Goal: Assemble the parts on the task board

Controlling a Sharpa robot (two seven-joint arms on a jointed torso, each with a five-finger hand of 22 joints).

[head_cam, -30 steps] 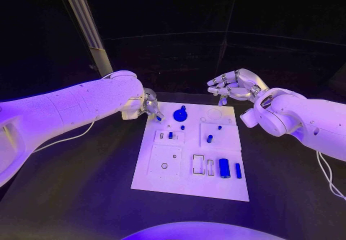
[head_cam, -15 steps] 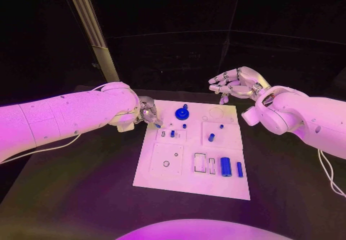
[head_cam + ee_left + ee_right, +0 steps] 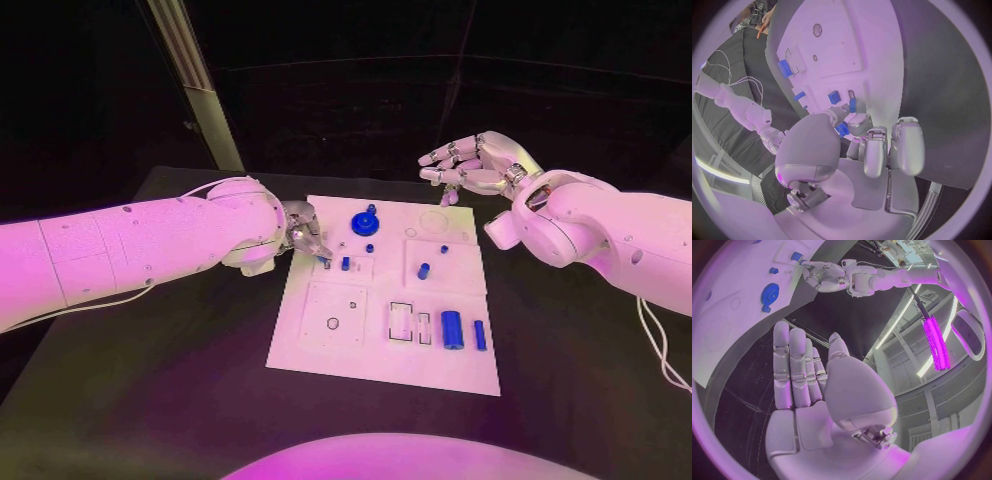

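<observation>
One small blue part pinched in left hand fingers over task board; right hand fingers spread.

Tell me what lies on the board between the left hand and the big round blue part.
In the head view, a small grey part lies between the left hand and the round blue part; small blue pegs stand nearer the robot.

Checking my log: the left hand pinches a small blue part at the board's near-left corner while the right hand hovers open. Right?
Not quite. The left hand pinches the small blue part near the task board's far-left corner, as the head view shows. The right hand does hover open beyond the far edge.
</observation>
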